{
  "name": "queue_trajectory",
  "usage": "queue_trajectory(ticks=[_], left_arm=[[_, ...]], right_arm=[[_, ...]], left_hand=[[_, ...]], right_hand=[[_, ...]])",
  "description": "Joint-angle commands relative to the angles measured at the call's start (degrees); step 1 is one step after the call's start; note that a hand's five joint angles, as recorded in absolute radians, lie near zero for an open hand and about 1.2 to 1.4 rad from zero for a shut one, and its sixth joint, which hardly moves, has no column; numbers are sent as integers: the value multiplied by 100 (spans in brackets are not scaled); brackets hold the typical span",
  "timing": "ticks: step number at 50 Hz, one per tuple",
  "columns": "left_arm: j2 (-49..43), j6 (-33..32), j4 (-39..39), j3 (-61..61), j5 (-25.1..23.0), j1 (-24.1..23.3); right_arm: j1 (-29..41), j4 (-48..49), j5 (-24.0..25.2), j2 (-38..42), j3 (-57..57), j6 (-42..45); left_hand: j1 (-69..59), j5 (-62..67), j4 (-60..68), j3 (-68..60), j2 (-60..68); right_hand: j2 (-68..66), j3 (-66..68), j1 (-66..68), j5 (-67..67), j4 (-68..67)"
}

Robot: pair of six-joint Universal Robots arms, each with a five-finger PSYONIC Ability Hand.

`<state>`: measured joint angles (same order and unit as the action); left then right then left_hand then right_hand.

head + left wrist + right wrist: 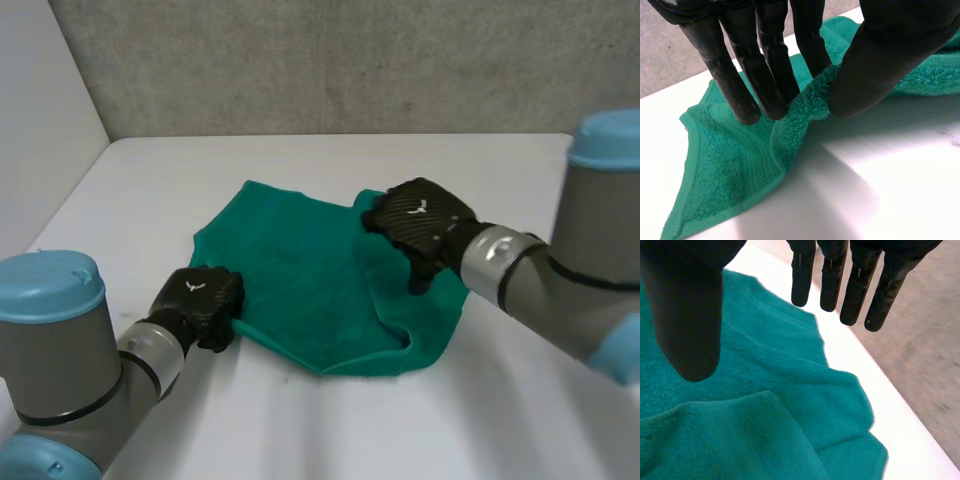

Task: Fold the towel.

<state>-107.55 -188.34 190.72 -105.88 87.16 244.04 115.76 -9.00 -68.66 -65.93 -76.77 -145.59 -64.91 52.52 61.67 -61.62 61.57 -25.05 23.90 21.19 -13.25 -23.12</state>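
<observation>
I see left hand [203, 303] pinching the towel [300, 275] at its near edge, fingers against thumb | right hand [420, 218] spread, holding nothing, over its folded-over side | towel rumpled on tabletop [480, 430]

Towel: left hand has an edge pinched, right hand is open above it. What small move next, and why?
Probably lower the right hand onto the towel edge near its fingertips and pinch it. Its fingers hang straight above the cloth, holding nothing, while the left hand already pinches an edge, so only one side is held.
</observation>
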Motion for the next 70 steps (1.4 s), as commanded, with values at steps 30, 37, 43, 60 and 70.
queue_trajectory(ticks=[30, 37, 43, 60, 70], left_arm=[[-29, -1, -18, -91, 3, -75], [-82, -1, -9, -82, 20, -67], [-275, -36, 61, -20, -6, -58], [-12, -19, -44, 147, -190, 908], [-187, 8, -351, 173, -832, 1234]], right_arm=[[35, -744, -464, 2972, 2860, 1095], [-53, -612, -649, 2068, 2220, 41], [-474, -181, -666, 1084, 1183, -680], [-2092, 1066, -737, -131, -1375, -1928], [-2321, 1217, -728, -113, -1657, -1973]], left_hand=[[-519, 758, 843, -848, 853], [-101, 340, 425, -430, 435], [2627, -2388, -2302, 2297, -2293], [5016, -4776, -4691, 4686, -4681], [4528, -4289, -4203, 4198, -4194]], right_hand=[[-5495, 5610, 5881, -5675, -5688], [-5495, 5610, 5881, -5675, -5688], [-5495, 5610, 5881, -5675, -5688], [-5495, 5610, 5881, -5675, -5688], [-5495, 5610, 5881, -5675, -5688]])
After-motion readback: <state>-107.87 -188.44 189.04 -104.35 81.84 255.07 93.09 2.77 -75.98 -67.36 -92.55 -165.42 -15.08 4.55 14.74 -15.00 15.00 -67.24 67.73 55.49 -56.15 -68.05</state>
